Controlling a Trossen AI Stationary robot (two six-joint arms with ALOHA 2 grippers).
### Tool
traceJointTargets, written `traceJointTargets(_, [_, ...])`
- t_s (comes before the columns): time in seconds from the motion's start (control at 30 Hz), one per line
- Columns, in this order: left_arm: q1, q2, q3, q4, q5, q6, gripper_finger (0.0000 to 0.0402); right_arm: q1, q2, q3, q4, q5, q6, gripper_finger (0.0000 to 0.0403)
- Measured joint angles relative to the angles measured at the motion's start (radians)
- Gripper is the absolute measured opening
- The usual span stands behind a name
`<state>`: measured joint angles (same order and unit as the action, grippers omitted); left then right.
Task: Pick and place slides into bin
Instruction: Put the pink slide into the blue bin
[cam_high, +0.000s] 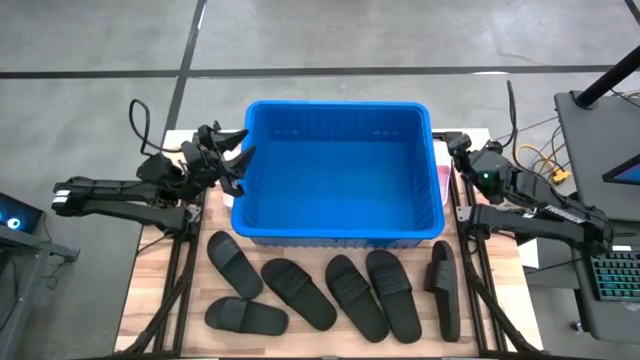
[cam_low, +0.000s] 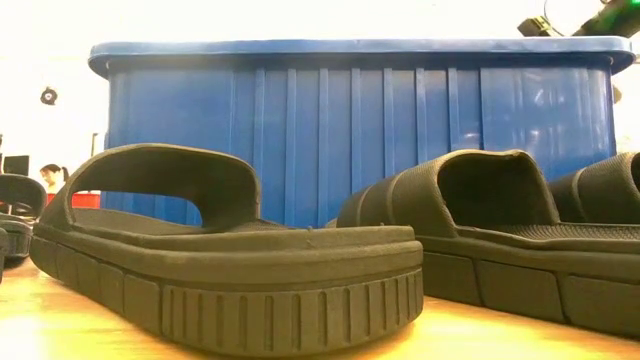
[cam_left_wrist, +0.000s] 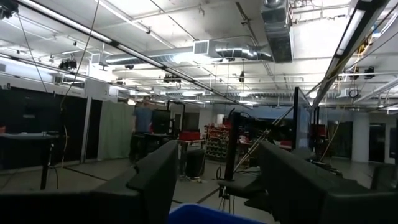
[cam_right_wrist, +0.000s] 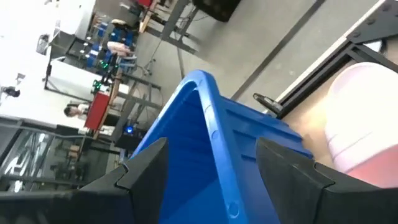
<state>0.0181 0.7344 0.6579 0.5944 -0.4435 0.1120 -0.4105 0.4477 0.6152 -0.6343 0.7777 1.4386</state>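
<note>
Both arms are held up at the far corners of the table (cam_high: 160, 300), flanking the blue bin (cam_high: 340, 232). The left claw (cam_high: 232, 163) sits just beside the bin's left wall, its fingers (cam_left_wrist: 155, 180) spread apart with nothing between them and aimed level out over the bin's rim into the room. The right claw (cam_high: 456, 145) is at the bin's far right corner, likewise spread and holding nothing, angled across the bin's rim (cam_right_wrist: 208, 118).

Six black slides lie in a loose row on the near half of the table, in front of the bin: one at the left (cam_high: 234, 265), one nearer still at the left edge (cam_high: 246, 316), three side by side in the middle (cam_high: 298, 292) (cam_high: 356, 295) (cam_high: 393, 292), and one standing on edge at the right (cam_high: 444, 288). A pale pink slide (cam_high: 441, 180) is mostly hidden behind the bin's right wall; only a sliver shows from above, and a rounded pale end (cam_right_wrist: 360, 134) shows in the right wrist view. Whether more pink ones lie there cannot be told. The bin's interior shows only bare blue plastic from above. In the low view two black slides fill the foreground and hide most of the table; both arms are out of that picture save a dark part at the upper right corner. People stand far off in the room behind.
</note>
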Motion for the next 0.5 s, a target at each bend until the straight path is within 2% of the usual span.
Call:
traceJointTargets(0.17, [0.0, 0.001, 0.0, 0.0, 0.0, 0.0, 0.0207, -0.143, 0.0, -0.018, 0.154, -0.101, -0.105, 0.023])
traceJointTargets(0.3, [0.0, 0.007, 0.0, -0.001, 0.0, 0.0, 0.0207, -0.289, 0.01, -0.034, 0.286, -0.266, -0.199, 0.023])
traceJointTargets(0.5, [0.0, 0.006, -0.001, -0.001, 0.0, -0.002, 0.0207, -0.513, 0.063, -0.044, 0.288, -0.545, -0.231, 0.023])
